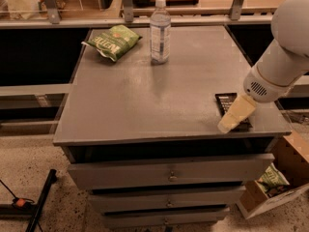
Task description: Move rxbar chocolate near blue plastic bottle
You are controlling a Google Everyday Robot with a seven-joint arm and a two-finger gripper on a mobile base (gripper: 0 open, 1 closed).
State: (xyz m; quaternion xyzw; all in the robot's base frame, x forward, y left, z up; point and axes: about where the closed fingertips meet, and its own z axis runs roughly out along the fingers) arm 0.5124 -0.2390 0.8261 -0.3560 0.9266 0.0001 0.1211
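Observation:
The rxbar chocolate (225, 102), a flat dark bar with small white lettering, lies near the front right corner of the grey table (159, 95). My gripper (227, 125) hangs over the bar's near end, its cream-coloured fingers covering most of the bar. The blue plastic bottle (160, 31), clear with a white cap and pale label, stands upright at the back middle of the table, far from the bar and the gripper.
A green chip bag (114, 42) lies at the back left, beside the bottle. The table has drawers (171, 174) below its front edge. A cardboard box (275, 182) holding a green bag sits on the floor at the right. Shelving runs behind the table.

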